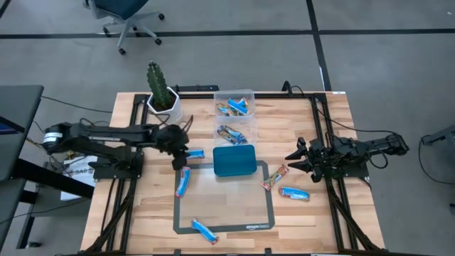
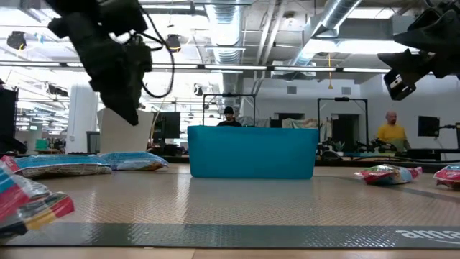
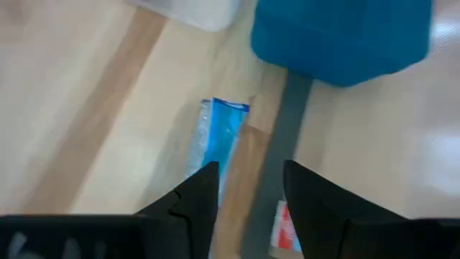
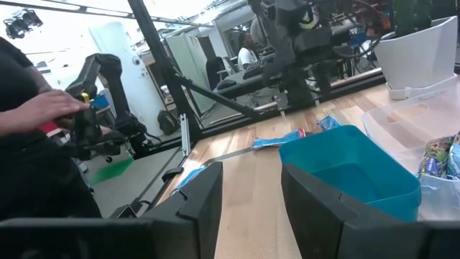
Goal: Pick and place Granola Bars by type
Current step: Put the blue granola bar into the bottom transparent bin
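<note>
The left hand (image 1: 179, 151) hangs over the desk (image 1: 142, 206) just at nine o'clock of the teal tray (image 1: 234, 161), and its fingers (image 3: 198, 198) stand apart with nothing between them. Right below it, in its wrist view, a blue bar (image 3: 215, 137) lies on the wood beside the mat's grey border; from above that same bar (image 1: 194, 153) sits at the tray's nine o'clock, touching nothing. A second blue bar (image 1: 183, 182) lies tilted at seven o'clock of the tray, on the mat's (image 1: 224, 199) left edge, and a third (image 1: 203, 230) rests at the mat's six o'clock border.

Over on the other side, the right hand (image 1: 293, 158) hovers at three o'clock of the tray, fingers (image 4: 201, 201) spread and empty. Near it, a red and orange bar (image 1: 275, 177) lies across the mat's right edge at four o'clock of the tray, with another blue bar (image 1: 293, 193) just beyond it on bare wood.

At twelve o'clock of the tray, two clear bins (image 1: 234, 117) stand one behind the other. The far one holds blue bars (image 1: 236, 107); the near one holds a multicoloured bar (image 1: 231, 134). A potted cactus (image 1: 161, 91) stands at the desk's far left corner.

In the low view, people show in the room behind the tray.
</note>
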Robot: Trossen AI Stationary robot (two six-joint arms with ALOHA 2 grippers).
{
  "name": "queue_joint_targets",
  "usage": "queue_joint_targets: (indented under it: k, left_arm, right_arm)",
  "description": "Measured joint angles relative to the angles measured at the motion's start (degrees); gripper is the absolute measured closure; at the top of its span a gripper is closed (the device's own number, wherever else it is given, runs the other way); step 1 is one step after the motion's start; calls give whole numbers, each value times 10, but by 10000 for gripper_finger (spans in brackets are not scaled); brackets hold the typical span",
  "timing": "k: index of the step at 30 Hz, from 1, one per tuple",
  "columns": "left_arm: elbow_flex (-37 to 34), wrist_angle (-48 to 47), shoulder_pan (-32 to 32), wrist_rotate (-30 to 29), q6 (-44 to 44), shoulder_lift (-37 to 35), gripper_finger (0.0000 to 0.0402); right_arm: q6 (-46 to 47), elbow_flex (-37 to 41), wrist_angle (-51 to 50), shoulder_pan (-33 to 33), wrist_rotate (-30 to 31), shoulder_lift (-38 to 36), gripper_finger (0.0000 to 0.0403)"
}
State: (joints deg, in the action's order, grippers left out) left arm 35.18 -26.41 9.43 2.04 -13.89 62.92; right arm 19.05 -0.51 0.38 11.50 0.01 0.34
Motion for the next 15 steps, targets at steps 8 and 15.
queue_joint_targets:
  k: [8,15]
  left_arm:
    - [39,-42,0,-35,59,88,193]
    - [45,-59,0,-49,70,137,183]
  right_arm:
    - [0,0,0,0,0,0,269]
    - [0,0,0,0,0,0,269]
